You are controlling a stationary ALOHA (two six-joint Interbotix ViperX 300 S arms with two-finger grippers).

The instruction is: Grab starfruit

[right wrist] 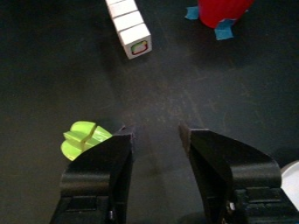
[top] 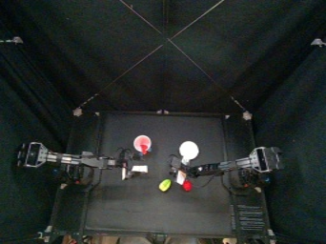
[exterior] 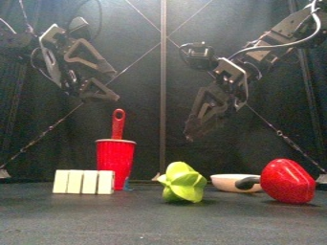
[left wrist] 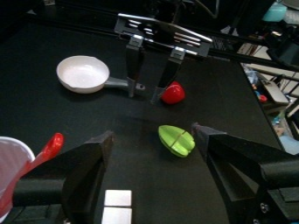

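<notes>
The starfruit (top: pixel 165 184) is a small yellow-green ribbed piece lying on the black table near its front. It shows in the front view (exterior: pixel 183 182), in the left wrist view (left wrist: pixel 179 140) and in the right wrist view (right wrist: pixel 84 140). My left gripper (left wrist: pixel 152 133) is open and empty, above the table to the fruit's left (top: pixel 132 169). My right gripper (right wrist: pixel 155 131) is open and empty, hanging just above and behind the fruit (top: pixel 178 173), beside it and apart from it.
A small red piece (top: pixel 186 186) lies right of the starfruit. A white round bowl (top: pixel 189 149) is behind it. A pink-red cup (exterior: pixel 115 161) holds a red spoon (exterior: pixel 118 122). A row of white blocks (exterior: pixel 84 182) stands at the front left.
</notes>
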